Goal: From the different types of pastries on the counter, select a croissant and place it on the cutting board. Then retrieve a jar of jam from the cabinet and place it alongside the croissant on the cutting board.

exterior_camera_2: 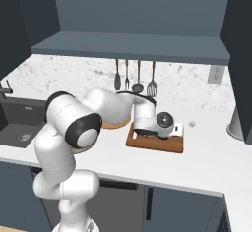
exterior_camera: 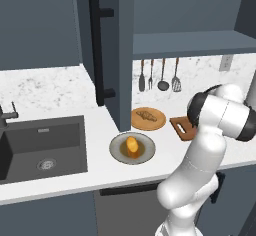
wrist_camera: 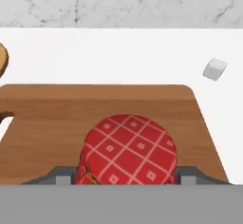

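Two pastries lie beside the rectangular reddish-brown wooden cutting board [wrist_camera: 57, 118], both on the side toward the dark inset sink [exterior_camera: 42, 147]. The small elongated golden-brown croissant [exterior_camera: 146, 115] rests on a round tan wooden plate [exterior_camera: 158, 122] just beside the board's handle tab. The bright orange-yellow chunky pastry [exterior_camera: 131, 145] sits in a round grey dish [exterior_camera: 120, 152], nearer the front edge of the white speckled stone-look counter [exterior_camera: 65, 180] than the board is.

In the hand view, the rounded red jar of jam [wrist_camera: 127, 151], its top covered in red cloth with a white lattice pattern, stands on the board toward its front edge. The gripper [wrist_camera: 124, 176] is right at the jar, a grey fingertip [wrist_camera: 60, 176] showing at each side of its base, but whether the jaws are pressed on the jar or slightly apart from it cannot be told.

In the right base view the white arm bends low over the board, the hand at the board's end away from the plate. A small white cube [wrist_camera: 215, 69] lies on the counter beyond the board's far corner, toward the wall. To the left of the plate stands the dark blue-grey cabinet door [exterior_camera: 107, 45] with its long black bar handle [exterior_camera: 97, 52]. Four utensils [exterior_camera_2: 134, 78] hang on the wall behind the board.
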